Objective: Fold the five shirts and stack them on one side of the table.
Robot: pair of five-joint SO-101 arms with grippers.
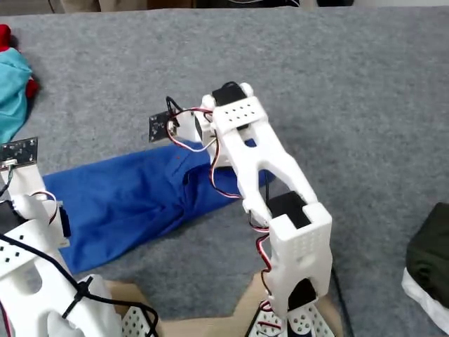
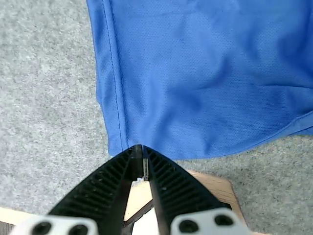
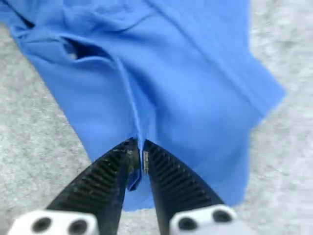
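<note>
Black ribbed right jaws pinch a ridge of the blue mesh shirt (image 3: 195,98) spread ahead of them on the grey felt counter (image 1: 351,84), while the left jaws sit pressed together at its hem, so lifting both evenly should raise the cloth only at the right jaws.

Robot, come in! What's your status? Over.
Right gripper: jaws shut on blue shirt fold. Left gripper: jaws shut at its hem. Teal cloth, dark cloth far off at the sides.
</note>
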